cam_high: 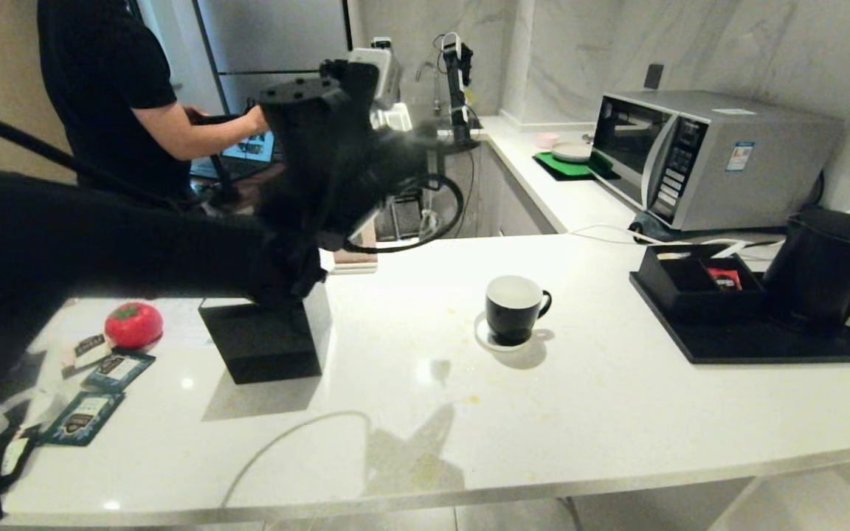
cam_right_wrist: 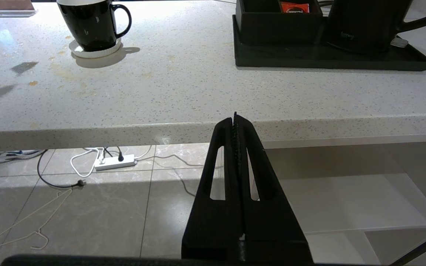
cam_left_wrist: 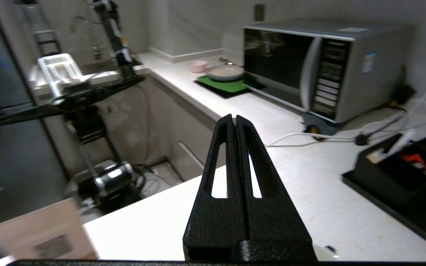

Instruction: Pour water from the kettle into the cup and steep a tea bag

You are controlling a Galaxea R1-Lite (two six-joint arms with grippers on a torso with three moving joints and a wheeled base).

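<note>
Light fell from above onto the white counter (cam_high: 617,413), leaving small glare spots and soft shadows beside the cup (cam_high: 513,308) and tissue box (cam_high: 266,339). The left arm (cam_high: 137,236) loomed dark and motion-blurred. The head view bent at its edges. The left wrist view was dim and smeared; the right wrist view was sharp.

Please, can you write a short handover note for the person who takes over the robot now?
Left gripper: shut, empty, raised above the counter.
Right gripper: shut, empty, parked in front of the counter edge.
Cup: on its white coaster, mid-counter.
Kettle: on the black tray, at the right.
Done: nothing visible.
Left: grasp kettle, pour, add tea bag.
</note>
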